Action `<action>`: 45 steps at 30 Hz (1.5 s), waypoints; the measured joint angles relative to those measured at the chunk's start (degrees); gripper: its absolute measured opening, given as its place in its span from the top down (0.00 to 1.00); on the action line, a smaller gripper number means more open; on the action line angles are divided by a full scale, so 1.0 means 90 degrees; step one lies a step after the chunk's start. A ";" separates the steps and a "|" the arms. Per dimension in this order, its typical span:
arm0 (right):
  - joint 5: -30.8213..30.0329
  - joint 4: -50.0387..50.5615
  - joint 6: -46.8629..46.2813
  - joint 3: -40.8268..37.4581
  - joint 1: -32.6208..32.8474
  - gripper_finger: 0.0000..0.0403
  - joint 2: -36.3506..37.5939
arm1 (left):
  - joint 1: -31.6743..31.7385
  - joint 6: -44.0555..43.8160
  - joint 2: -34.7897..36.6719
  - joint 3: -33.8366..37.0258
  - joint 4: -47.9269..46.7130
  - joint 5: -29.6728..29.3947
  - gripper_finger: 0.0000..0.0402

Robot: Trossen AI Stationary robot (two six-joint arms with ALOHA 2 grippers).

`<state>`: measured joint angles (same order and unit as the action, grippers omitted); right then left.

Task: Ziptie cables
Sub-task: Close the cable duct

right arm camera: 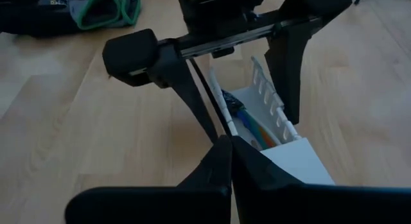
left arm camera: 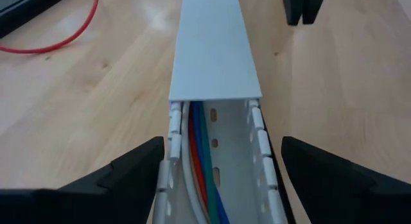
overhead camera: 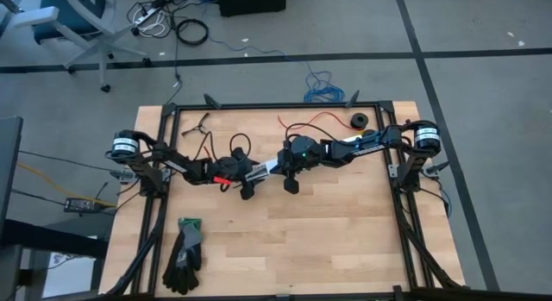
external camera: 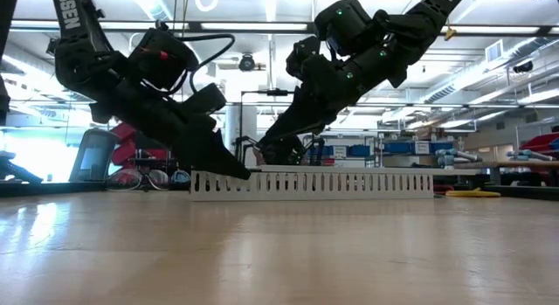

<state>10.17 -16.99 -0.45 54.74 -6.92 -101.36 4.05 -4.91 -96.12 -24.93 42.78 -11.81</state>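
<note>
At lower left of the overhead frame I see a pair of gloves [overhead camera: 184, 254] lying on the table [overhead camera: 345, 241]. Left of centre, my left gripper [overhead camera: 244, 173] stands released, its fingers [left arm camera: 122, 176] spread either side of the white channel [left arm camera: 215, 63], whose cover stops short of the near end. The cables [left arm camera: 202, 166] lie inside that uncovered stretch, running lengthwise. Just right of centre, my right gripper [right arm camera: 230, 161] is clenched on nothing, tips over the channel's cover. A red wire [overhead camera: 321, 120] curls at upper centre-right
</note>
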 joint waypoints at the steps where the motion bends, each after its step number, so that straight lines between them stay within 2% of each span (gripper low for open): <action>1: 0.0000 0.0000 0.0000 0.0000 0.0000 1.00 0.0000 | 0.0000 0.0000 0.0000 0.0000 0.0005 0.0000 0.19; 7: 0.0000 0.0019 -0.0033 0.0000 -0.0024 1.00 0.0000 | 0.0000 -0.0005 0.0000 0.0000 -0.0053 0.0000 0.19; 11: -0.0012 0.0467 -0.0160 0.0000 -0.0098 1.00 0.0002 | 0.0000 -0.0006 0.0000 0.0000 -0.0111 0.0000 0.20; 18: -0.0921 0.0690 -0.0179 0.0000 -0.0186 1.00 0.0002 | 0.0000 -0.0005 0.0000 0.0000 -0.0133 -0.0002 0.25; 27: -0.0835 0.0956 -0.0382 0.0000 -0.0194 1.00 0.0002 | 0.0000 0.0000 0.0000 -0.0002 -0.0206 0.0000 0.32; 36: -0.0847 0.1180 -0.0484 0.0000 -0.0103 1.00 0.0100 | 0.0002 0.0012 0.0000 -0.0003 -0.0216 -0.0002 0.35; 42: -0.1515 0.1947 -0.0543 0.0000 -0.0025 1.00 0.0552 | 0.0002 0.0015 0.0000 -0.0005 -0.0226 -0.0002 0.35; 45: -0.1507 0.2161 -0.0666 0.0000 -0.0154 1.00 0.0409 | 0.0002 0.0015 0.0000 -0.0005 -0.0226 -0.0002 0.35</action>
<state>-3.39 2.45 -6.44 54.74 -8.31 -97.68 4.08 -4.78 -96.12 -24.97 40.75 -11.84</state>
